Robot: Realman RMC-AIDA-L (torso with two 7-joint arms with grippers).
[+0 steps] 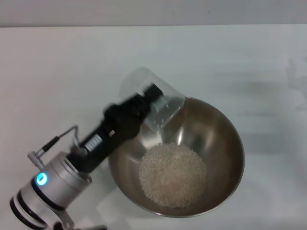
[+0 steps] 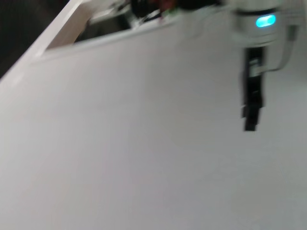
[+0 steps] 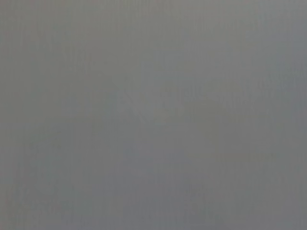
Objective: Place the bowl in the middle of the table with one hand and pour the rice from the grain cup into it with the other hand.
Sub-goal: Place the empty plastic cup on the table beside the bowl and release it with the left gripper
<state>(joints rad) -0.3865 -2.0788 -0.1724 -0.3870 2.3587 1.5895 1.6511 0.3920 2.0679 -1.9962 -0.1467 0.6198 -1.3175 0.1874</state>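
Observation:
The steel bowl [image 1: 225,143] stands on the white table [image 1: 57,72], right of centre in the head view. A heap of rice [image 1: 172,175] lies in its bottom. My left gripper [image 1: 152,99] is shut on the clear grain cup [image 1: 139,81] and holds it tipped on its side over the bowl's far left rim, mouth toward the bowl. The cup looks empty. My right gripper [image 2: 250,112] shows only far off in the left wrist view, hanging above the table away from the bowl. The right wrist view is plain grey.
The table's far edge [image 1: 153,25] runs across the top of the head view. In the left wrist view a table edge [image 2: 57,38] with dark space beyond it shows.

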